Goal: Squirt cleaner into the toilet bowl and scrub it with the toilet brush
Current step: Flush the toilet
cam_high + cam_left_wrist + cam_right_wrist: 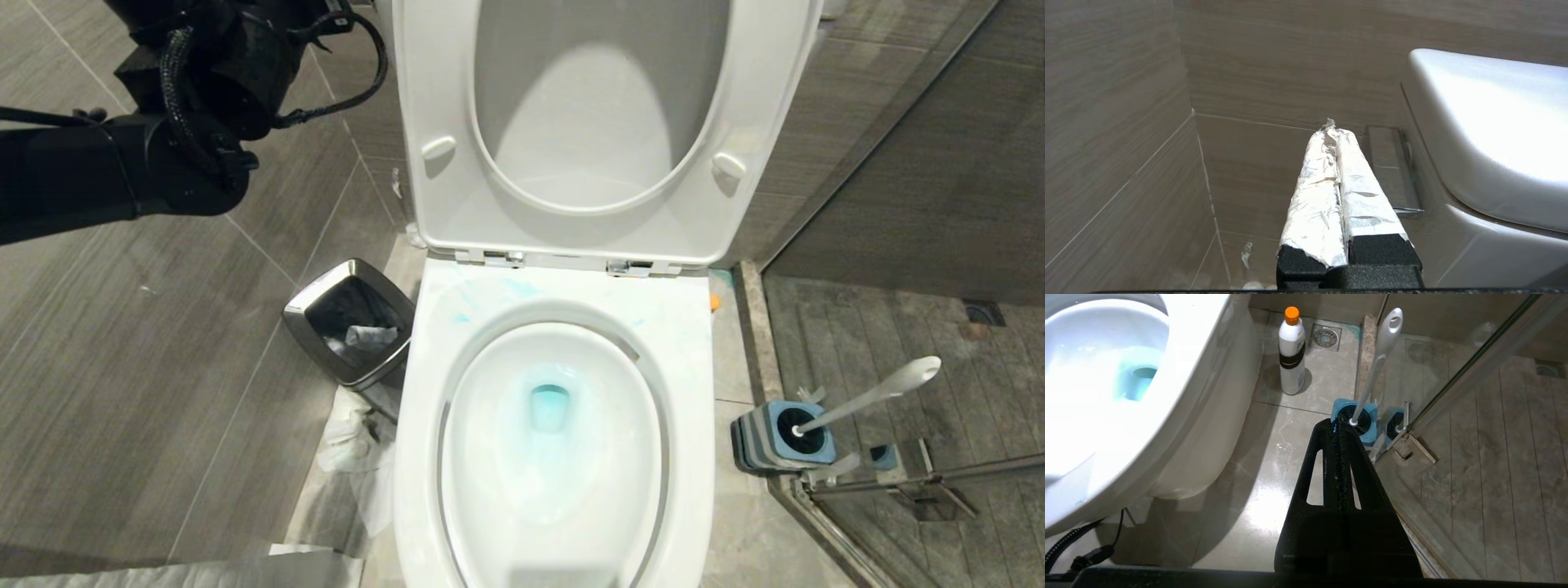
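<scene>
Both jaws pressed together, empty; toilet brush [1378, 363] in holder [1359, 424]

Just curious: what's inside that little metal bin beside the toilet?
Inside the bin lies crumpled pale paper on a dark liner. Whatever lies beneath it is hidden.

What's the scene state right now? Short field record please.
toilet bowl: seat and lid up, turquoise cleaner pooled at the drain
toilet brush: standing in its blue holder, untouched
cleaner bottle: upright on floor beside the toilet, orange cap on
left tool: shut, empty, raised near wall
right tool: shut, empty, low above floor
bin: left of bowl
</scene>
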